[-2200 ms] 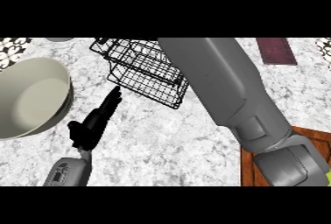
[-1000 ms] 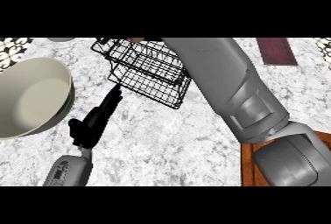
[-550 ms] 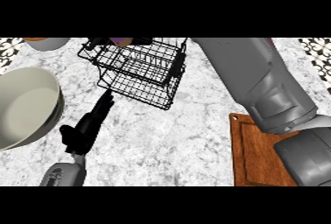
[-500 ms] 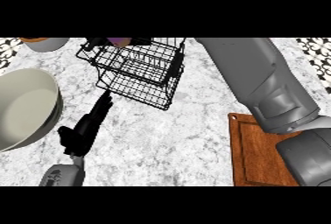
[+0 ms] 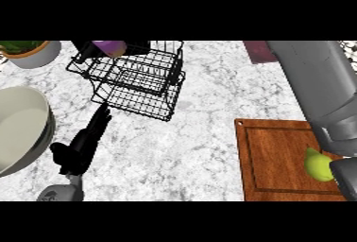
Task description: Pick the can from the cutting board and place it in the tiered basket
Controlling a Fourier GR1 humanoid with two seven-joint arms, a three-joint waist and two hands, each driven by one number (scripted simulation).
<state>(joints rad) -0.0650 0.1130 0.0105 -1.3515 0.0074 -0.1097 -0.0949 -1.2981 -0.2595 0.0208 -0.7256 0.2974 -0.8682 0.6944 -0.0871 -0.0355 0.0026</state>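
Observation:
The purple can (image 5: 109, 47) shows at the top edge, over the upper tier of the black wire tiered basket (image 5: 140, 82). No fingers of my right hand (image 5: 137, 46) sit on either side of the can. The grey right forearm (image 5: 314, 90) runs up the right side and leaves the view at the top. My left hand (image 5: 82, 144) lies on the counter at lower left, fingers straight, their tips by the basket's near left corner. The wooden cutting board (image 5: 275, 160) lies at lower right with no can on it.
A yellow-green fruit (image 5: 318, 164) lies on the board's right part. A large white bowl (image 5: 21, 134) stands at the left edge. A potted plant (image 5: 29, 51) is at the top left, and a dark red object (image 5: 259, 51) at the top, right of the basket.
The purple can has come into view at the basket's top. The right forearm has swung to the right, uncovering most of the cutting board and the fruit. The left hand keeps its pose.

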